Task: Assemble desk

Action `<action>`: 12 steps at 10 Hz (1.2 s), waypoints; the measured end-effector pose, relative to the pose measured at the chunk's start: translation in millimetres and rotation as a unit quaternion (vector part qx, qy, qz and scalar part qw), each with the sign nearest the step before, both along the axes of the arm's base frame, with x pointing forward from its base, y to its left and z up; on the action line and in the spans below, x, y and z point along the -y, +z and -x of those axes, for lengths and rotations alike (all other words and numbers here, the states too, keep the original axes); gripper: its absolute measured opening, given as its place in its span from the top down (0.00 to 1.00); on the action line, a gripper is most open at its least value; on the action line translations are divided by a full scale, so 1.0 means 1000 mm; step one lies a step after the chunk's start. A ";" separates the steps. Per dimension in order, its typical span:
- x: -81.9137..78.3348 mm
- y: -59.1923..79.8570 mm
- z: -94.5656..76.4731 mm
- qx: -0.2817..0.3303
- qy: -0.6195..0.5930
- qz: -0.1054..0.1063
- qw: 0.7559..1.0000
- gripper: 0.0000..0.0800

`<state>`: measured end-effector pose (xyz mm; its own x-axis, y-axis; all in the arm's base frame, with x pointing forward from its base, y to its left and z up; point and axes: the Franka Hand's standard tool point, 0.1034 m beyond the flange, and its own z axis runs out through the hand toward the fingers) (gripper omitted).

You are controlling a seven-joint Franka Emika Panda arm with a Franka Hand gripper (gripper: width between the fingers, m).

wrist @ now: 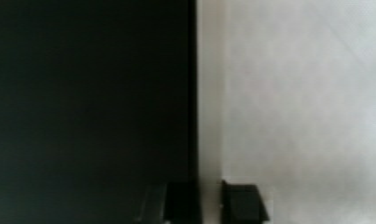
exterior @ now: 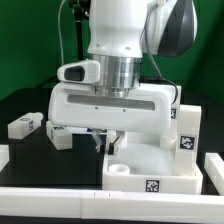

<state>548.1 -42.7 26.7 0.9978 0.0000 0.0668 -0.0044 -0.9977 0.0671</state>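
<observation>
The desk's white tabletop (exterior: 160, 165) lies flat at the exterior view's lower right, with a round corner socket (exterior: 118, 170) and a tag on its front edge (exterior: 152, 185). My gripper (exterior: 103, 143) hangs straight down at the tabletop's left edge. In the wrist view the tabletop (wrist: 300, 100) fills one half and the black table the other. The edge between them runs right into the narrow gap of my gripper (wrist: 206, 205). The jaws stand nearly together, shut on that edge. Two loose white legs (exterior: 22, 126) (exterior: 58, 136) lie on the black table at the exterior view's left.
A white tagged block (exterior: 186, 130) stands upright at the tabletop's right end. White rails border the table at the front (exterior: 60, 195) and at the right (exterior: 212, 170). The big white arm body (exterior: 120, 40) hides the table's middle back.
</observation>
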 end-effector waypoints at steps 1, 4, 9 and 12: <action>0.000 0.000 -0.002 -0.002 0.045 0.005 0.999 0.93; 0.002 0.001 -0.004 -0.009 0.153 0.016 0.988 0.93; -0.007 0.000 -0.017 -0.021 0.328 0.041 0.943 0.93; -0.014 0.001 -0.028 -0.020 0.424 0.059 0.904 0.93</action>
<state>576.1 -28.7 27.4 0.6373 0.7703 -0.0202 0.7630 -0.6271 0.1570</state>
